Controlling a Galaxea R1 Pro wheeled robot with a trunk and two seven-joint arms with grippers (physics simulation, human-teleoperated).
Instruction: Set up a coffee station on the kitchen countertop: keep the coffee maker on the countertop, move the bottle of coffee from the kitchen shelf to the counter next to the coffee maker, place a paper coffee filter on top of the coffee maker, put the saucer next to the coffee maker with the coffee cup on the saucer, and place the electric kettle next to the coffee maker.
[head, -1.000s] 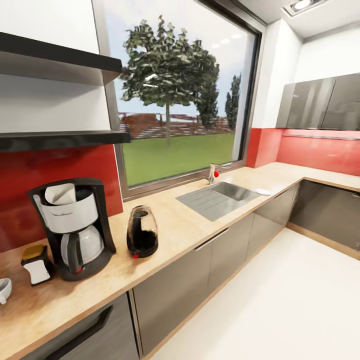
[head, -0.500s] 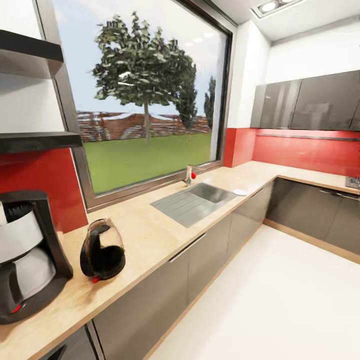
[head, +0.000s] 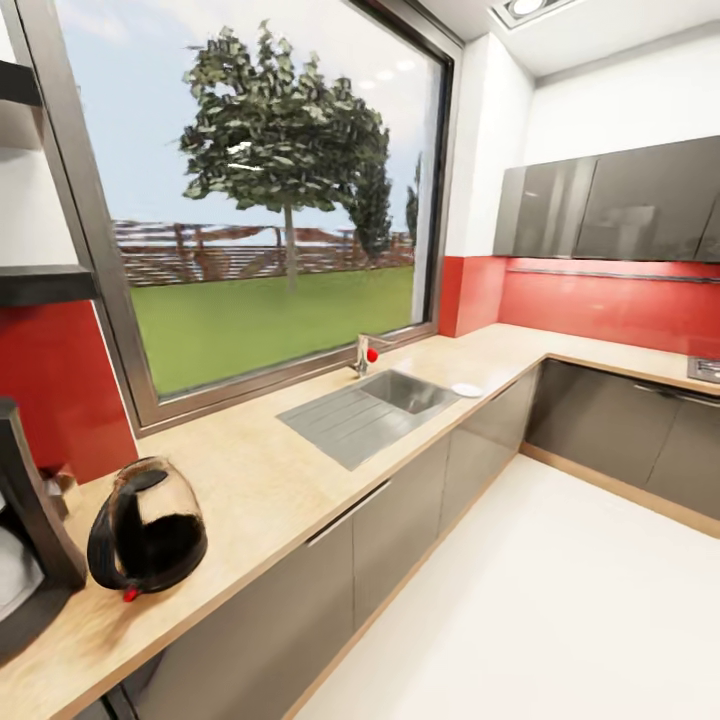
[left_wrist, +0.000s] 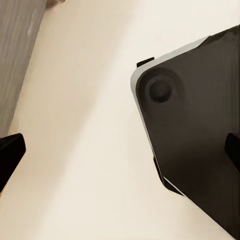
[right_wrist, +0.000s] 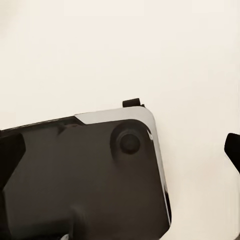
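Probably rigid and smooth-sided, the electric kettle (head: 146, 537) on the bench (head: 260, 470) suits a handle grip; both claws' states cannot be told.

The coffee maker (head: 25, 530) is cut off by the picture's edge; a small item (head: 466, 390) beside the sink (head: 405, 390) is unidentifiable.

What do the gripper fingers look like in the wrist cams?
Little to go on. Left gripper: black fingertips with blunt, squared ends at the frame edges. Right gripper: likewise black, matte tips. No cables or markings visible. Below both sits the robot's dark base with a light-grey rim.
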